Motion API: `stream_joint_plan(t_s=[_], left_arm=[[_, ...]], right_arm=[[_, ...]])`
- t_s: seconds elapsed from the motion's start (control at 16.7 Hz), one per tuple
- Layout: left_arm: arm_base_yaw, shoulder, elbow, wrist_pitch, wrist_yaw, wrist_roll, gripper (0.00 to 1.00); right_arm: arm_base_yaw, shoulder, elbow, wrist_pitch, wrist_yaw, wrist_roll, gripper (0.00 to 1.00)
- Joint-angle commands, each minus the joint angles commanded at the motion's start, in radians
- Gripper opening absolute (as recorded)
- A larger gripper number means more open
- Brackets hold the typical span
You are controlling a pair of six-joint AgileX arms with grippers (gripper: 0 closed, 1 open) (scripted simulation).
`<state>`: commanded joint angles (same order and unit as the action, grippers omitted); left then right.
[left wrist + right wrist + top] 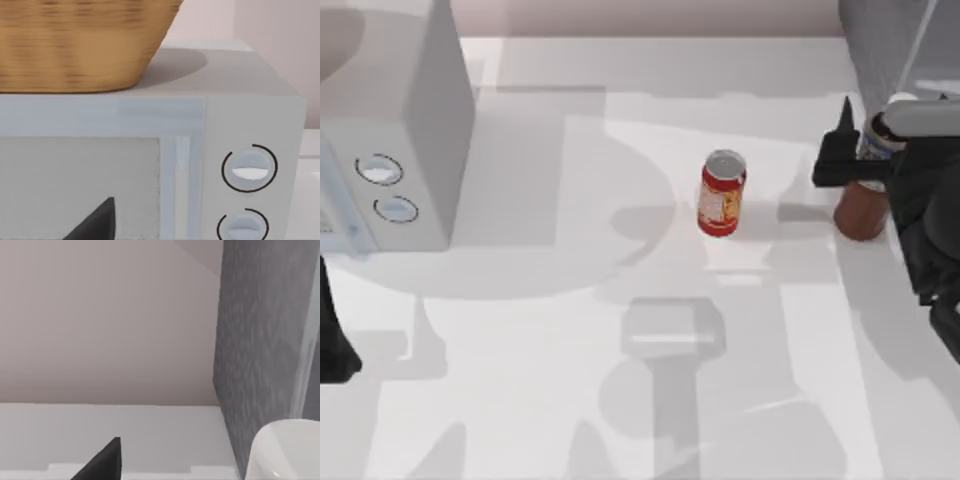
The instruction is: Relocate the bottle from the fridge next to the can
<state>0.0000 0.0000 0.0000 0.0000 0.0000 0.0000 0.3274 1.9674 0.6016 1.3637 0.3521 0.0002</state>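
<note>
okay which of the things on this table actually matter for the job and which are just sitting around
Job: bottle, standing by the right gripper; red can; grey fridge.
Lying about: white microwave; wicker basket on top of it. Left gripper parked at the table's left edge.

Woven wicker basket [75, 45], matt.

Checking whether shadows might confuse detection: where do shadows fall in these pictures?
Top view: broad grey arm shadows cross the table, and the can casts one toward the table's left. Left wrist view: the wicker basket shades the microwave top.
</note>
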Motion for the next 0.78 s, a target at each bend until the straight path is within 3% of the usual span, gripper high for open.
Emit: stream_joint_plan(t_s=[0.78], left_arm=[[0.000, 0.000, 0.000, 0.000, 0.000, 0.000, 1.00]], right_arm=[[0.031, -0.066, -0.115, 0.047, 0.033, 0.000, 1.00]])
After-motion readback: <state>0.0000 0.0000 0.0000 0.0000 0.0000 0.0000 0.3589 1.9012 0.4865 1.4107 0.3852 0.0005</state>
